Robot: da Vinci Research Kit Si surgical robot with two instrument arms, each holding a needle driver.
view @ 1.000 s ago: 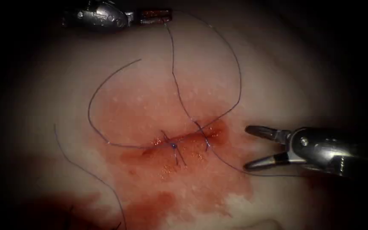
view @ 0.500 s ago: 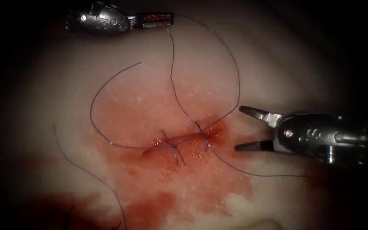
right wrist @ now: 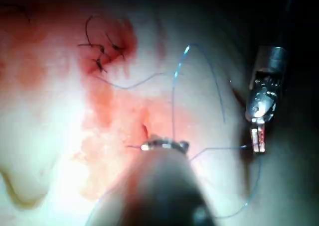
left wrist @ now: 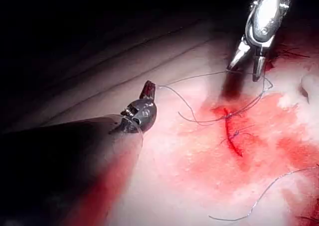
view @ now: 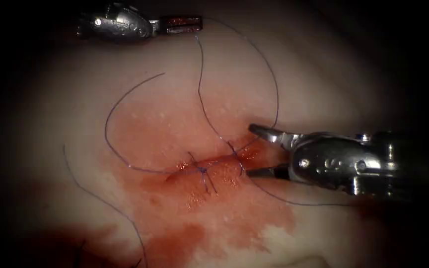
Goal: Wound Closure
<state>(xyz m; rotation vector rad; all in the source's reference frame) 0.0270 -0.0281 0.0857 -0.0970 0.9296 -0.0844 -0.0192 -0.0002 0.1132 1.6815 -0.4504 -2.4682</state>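
The cut [view: 209,163] in the tissue [view: 323,89] carries a knotted stitch [view: 202,170] and a second stitch [view: 237,159] toward its right end. At the far side my left tool [view: 182,22] is shut on the thread [view: 202,94], which runs from its jaws down to the second stitch. The left wrist view shows the same grip, left tool [left wrist: 148,90]. My right tool [view: 249,150] stands open at the cut's right end, one jaw on each side of the thread there, holding nothing. The right tool [left wrist: 246,66] also appears in the left wrist view.
A long loop of thread [view: 276,84] arcs right of the cut and another [view: 110,124] curls left. A loose strand [view: 90,193] lies at the lower left. Red fluid [view: 214,213] spreads around and below the cut. Older stitches [right wrist: 102,49] sit farther off.
My right tool has moved left and slightly up, from well right of the cut to its right end, jaws still open. The left tool and its thread have barely moved.
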